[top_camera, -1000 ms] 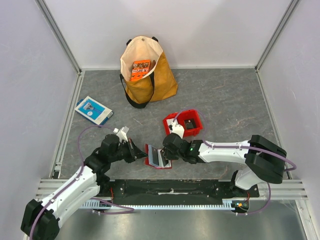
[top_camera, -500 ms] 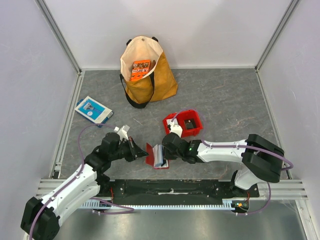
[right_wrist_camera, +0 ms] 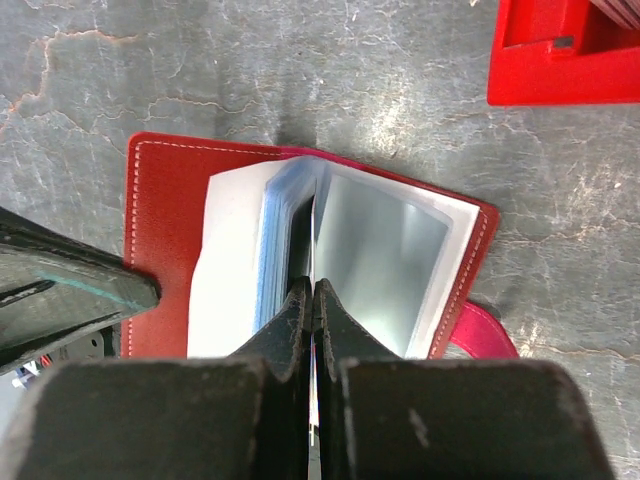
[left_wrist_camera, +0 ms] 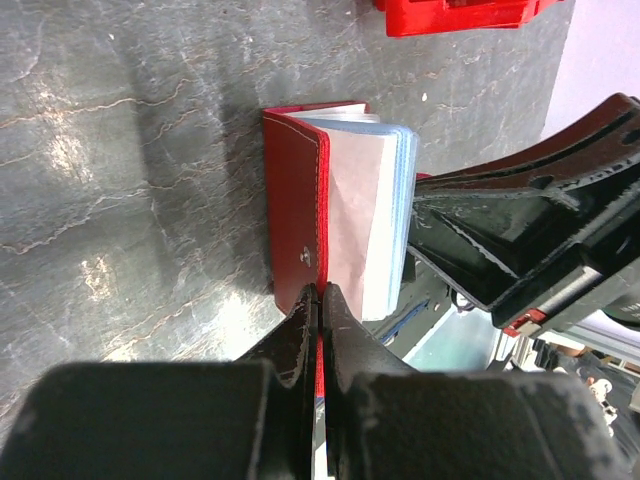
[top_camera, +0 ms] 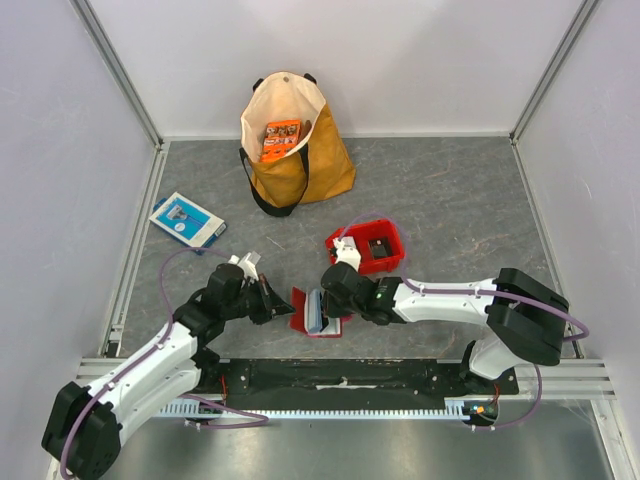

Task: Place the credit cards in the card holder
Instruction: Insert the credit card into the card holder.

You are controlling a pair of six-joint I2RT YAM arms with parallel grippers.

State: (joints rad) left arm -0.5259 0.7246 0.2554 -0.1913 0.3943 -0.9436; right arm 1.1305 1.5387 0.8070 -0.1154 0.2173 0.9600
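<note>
The card holder (top_camera: 303, 311), a small red wallet, lies half open on the grey table between my two arms. My left gripper (left_wrist_camera: 321, 290) is shut on the edge of its red cover (left_wrist_camera: 296, 215) and holds that flap up on edge. In the right wrist view the grey-blue inner pockets (right_wrist_camera: 385, 250) fan open. My right gripper (right_wrist_camera: 313, 286) is shut on a thin whitish credit card (right_wrist_camera: 313, 235), seen edge-on, with its far end down between the pockets. In the top view both grippers meet at the wallet, the left gripper (top_camera: 284, 306) on its left and the right gripper (top_camera: 326, 304) on its right.
A red plastic bin (top_camera: 389, 264) with a dark flat piece (top_camera: 378, 247) inside stands just behind the right wrist. A yellow tote bag (top_camera: 300, 165) holding an orange packet (top_camera: 281, 139) stands at the back. A blue-and-white flat box (top_camera: 186, 220) lies at the left.
The wallet lay flat open a second ago; its inner pockets have since swung right, away from the left cover held by my left gripper. My right gripper has shifted slightly left over the pockets.
</note>
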